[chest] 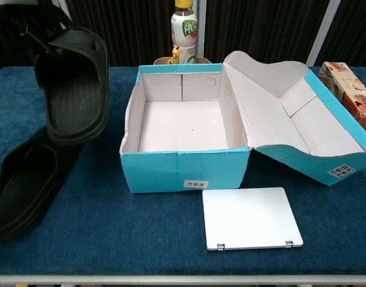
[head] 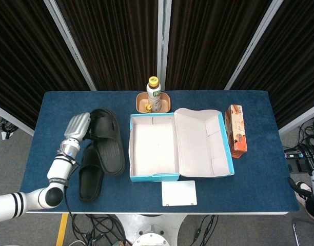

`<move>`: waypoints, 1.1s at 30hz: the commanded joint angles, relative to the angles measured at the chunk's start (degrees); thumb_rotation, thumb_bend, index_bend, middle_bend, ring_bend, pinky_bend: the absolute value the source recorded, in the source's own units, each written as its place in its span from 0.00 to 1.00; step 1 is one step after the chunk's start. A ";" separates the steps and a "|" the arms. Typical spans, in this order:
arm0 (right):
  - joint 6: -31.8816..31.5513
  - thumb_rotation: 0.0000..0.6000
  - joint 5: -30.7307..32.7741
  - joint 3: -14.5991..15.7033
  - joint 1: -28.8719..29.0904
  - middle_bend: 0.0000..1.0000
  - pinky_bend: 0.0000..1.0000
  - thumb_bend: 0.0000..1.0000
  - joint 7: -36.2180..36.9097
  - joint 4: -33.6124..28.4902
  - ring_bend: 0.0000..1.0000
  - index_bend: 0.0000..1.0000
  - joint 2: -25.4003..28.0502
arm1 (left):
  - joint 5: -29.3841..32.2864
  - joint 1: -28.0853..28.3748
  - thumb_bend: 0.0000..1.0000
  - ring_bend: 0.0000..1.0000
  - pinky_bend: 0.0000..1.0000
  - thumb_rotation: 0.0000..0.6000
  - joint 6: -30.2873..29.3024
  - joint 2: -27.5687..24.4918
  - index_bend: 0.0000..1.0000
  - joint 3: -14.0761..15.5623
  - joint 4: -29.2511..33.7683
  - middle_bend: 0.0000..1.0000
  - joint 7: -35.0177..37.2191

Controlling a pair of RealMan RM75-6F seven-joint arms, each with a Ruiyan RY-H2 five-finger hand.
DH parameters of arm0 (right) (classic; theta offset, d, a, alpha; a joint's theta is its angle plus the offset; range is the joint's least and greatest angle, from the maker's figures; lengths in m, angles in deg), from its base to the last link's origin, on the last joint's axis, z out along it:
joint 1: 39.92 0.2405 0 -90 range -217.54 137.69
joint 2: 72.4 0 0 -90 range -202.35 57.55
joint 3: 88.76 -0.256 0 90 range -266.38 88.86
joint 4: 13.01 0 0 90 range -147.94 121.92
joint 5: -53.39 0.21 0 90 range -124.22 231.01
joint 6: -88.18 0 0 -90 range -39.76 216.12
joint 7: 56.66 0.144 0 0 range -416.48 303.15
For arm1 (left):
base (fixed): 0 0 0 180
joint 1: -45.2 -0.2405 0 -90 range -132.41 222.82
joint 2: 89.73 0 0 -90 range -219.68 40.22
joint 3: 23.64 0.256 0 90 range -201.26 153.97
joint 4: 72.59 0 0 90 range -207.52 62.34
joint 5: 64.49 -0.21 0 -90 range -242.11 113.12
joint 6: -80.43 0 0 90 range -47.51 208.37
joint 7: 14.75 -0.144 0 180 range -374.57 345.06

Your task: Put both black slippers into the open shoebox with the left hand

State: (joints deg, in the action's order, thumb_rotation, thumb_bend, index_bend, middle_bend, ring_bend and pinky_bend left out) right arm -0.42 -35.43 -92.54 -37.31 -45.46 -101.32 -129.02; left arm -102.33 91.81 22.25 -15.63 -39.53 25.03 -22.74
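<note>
left hand (head: 76, 126) fingers clamped on slipper (chest: 72, 84) strap, lifted clear of counter (head: 259, 154) to pass over box (chest: 183, 170) wall | second slipper (chest: 27, 179) flat on counter, left of box | right hand at right edge of head view

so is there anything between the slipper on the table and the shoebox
Only bare blue table lies between the slipper and the shoebox in the chest view; the lifted slipper hangs above that gap.

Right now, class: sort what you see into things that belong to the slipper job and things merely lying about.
Job: lifted slipper, held by the left hand; second slipper on the table; open shoebox.

Lying about: drink bottle in its tan holder; orange carton; white panel.
</note>
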 commanded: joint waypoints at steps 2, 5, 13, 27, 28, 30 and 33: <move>0.17 1.00 -0.13 -0.23 0.34 0.08 0.04 0.16 -0.98 -1.02 0.00 0.01 0.56 | -13.92 -1.96 0.00 0.76 0.83 1.00 7.70 3.24 0.50 -7.85 -5.23 0.49 24.25; 0.22 1.00 -0.24 -0.34 0.51 0.08 0.04 0.16 -1.99 -2.02 0.00 0.01 1.13 | -19.81 -0.66 0.00 0.74 0.81 1.00 10.25 6.90 0.50 -8.99 -9.48 0.49 31.66; 0.17 1.00 0.20 -0.60 0.45 0.08 0.04 0.16 -4.75 -5.00 0.00 0.01 2.90 | -30.22 6.20 0.00 0.74 0.73 1.00 14.22 18.10 0.50 -8.47 -22.75 0.49 41.81; 0.57 1.00 1.27 -0.78 0.32 0.08 0.04 0.16 -5.89 -6.36 0.00 0.01 3.84 | -29.20 13.45 0.00 0.66 0.61 1.00 19.63 27.85 0.50 -8.05 -36.73 0.51 42.61; 0.51 1.00 1.32 -0.79 0.27 0.08 0.04 0.16 -5.86 -6.33 0.00 0.01 3.86 | -28.87 13.65 0.00 0.66 0.61 1.00 19.88 28.20 0.50 -8.16 -37.47 0.51 42.66; 0.42 1.00 1.43 -0.81 0.17 0.08 0.04 0.16 -5.80 -6.30 0.00 0.01 3.94 | -28.33 13.99 0.00 0.65 0.60 1.00 20.01 29.16 0.50 -8.31 -39.32 0.51 42.62; 0.25 1.00 1.42 -0.86 0.11 0.08 0.04 0.16 -5.59 -6.17 0.00 0.01 3.91 | -27.36 14.18 0.00 0.65 0.58 1.00 20.18 30.62 0.49 -8.32 -41.31 0.51 42.35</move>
State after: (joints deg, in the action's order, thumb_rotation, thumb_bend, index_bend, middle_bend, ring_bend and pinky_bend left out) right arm -0.16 -34.00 -93.39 -37.19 -51.05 -107.49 -125.11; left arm -130.27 105.74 42.22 14.30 -47.78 -15.53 19.82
